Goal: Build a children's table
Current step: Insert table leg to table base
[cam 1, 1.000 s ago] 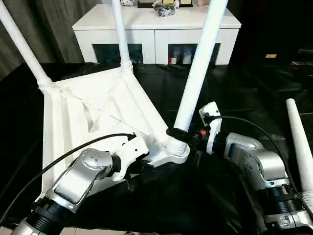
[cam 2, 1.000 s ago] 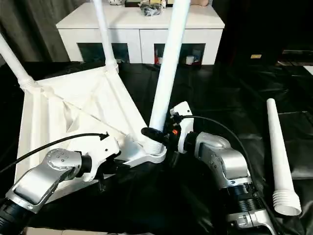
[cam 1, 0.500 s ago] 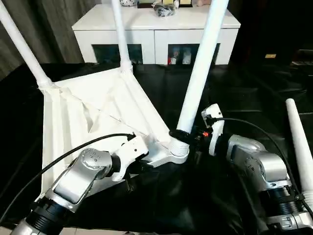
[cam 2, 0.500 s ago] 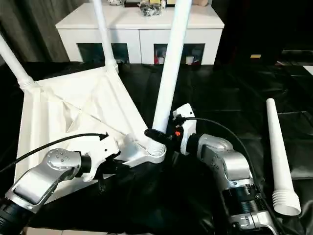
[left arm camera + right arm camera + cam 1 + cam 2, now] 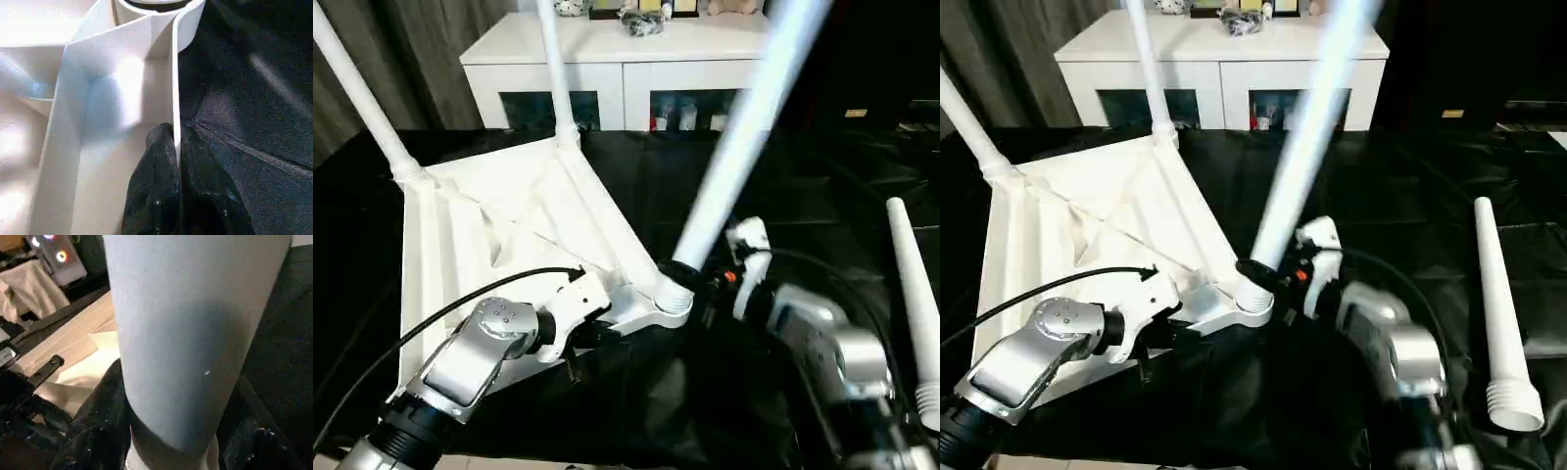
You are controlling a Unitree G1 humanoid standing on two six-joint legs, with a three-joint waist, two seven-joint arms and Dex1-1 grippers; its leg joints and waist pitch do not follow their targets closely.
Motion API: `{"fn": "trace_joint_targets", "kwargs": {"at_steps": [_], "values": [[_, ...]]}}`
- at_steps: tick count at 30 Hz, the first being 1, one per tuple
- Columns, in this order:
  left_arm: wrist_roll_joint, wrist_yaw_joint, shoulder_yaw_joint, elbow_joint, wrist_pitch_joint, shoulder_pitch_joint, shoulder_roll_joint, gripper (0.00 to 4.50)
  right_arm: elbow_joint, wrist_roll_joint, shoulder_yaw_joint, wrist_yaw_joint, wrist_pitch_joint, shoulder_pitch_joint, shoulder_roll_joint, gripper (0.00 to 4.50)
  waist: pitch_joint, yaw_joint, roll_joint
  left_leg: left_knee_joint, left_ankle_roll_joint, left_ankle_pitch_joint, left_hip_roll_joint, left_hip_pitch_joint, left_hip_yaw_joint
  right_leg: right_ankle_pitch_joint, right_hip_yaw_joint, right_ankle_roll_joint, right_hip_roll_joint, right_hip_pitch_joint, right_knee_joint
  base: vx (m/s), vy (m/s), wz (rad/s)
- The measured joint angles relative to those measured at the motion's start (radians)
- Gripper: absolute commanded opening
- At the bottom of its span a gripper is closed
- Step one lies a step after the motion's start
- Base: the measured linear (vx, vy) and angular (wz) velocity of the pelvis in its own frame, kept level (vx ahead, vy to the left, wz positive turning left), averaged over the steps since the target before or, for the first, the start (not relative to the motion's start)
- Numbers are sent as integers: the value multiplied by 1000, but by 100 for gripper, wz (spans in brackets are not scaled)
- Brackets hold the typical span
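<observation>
The children's table [image 5: 499,220] is white plastic and lies upside down on a black sheet, with its ribbed underside facing up. Three long round legs stick up from its corners, and the nearest leg [image 5: 734,162] leans over to one side. A fourth leg [image 5: 1500,313] lies flat on the sheet, well apart from the top.

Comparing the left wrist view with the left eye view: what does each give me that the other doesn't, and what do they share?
Left wrist view alone: the left pincer shut on the tabletop's raised rim, one finger inside the rim and the other outside over the black floor cover.

Left eye view alone: the right pincer closed around the near leg just above its socket, two more legs standing in the far corners, a loose leg lying on the cover, and the white cabinet behind.

Both: the upturned tabletop and the near corner socket.
</observation>
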State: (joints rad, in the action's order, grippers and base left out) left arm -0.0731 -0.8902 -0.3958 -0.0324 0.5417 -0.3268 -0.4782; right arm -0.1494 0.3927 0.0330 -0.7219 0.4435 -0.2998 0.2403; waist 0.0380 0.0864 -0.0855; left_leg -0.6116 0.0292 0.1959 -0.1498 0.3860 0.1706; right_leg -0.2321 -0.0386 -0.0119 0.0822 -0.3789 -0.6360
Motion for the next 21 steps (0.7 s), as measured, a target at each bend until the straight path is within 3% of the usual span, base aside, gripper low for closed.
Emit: {"fn": "trace_joint_targets", "kwargs": {"at_steps": [4, 8, 12, 14, 21], "values": [[-2, -8, 0, -15, -9, -3, 7, 0, 42, -12, 6, 26, -42, 43, -5, 188, -2, 2, -13, 6, 0, 0, 0, 0, 2, 0, 0, 0, 0, 3, 7, 0, 0, 0], [-4, -18, -1, -26, -13, -6, 10, 0, 119, -91, 77, 37, -87, 72, 42, 187, -4, 3, -25, 8, 0, 0, 0, -1, 2, 0, -1, -1, 0, 5, 10, 0, 0, 0], [-2, -19, -4, -35, -17, -12, 15, 0, 175, -157, 140, 28, -95, 81, 103, 187, -4, 4, -25, 9, 0, 0, 0, -1, 2, 0, -2, -2, 0, 6, 10, 0, 0, 0], [-1, -19, -5, -41, -17, -16, 19, 0, 205, -196, 175, 22, -91, 74, 138, 187, -3, 3, -20, 10, 0, 0, 0, -1, 2, -1, -1, -3, 0, 7, 11, 0, 0, 0], [2, -20, -13, -40, -19, -16, 25, 0, 223, -214, 198, -4, -48, 50, 167, 187, -7, 3, -7, 11, 0, 0, 0, -2, 2, -3, -1, -6, 1, 13, 14, 0, 0, 0]]}}
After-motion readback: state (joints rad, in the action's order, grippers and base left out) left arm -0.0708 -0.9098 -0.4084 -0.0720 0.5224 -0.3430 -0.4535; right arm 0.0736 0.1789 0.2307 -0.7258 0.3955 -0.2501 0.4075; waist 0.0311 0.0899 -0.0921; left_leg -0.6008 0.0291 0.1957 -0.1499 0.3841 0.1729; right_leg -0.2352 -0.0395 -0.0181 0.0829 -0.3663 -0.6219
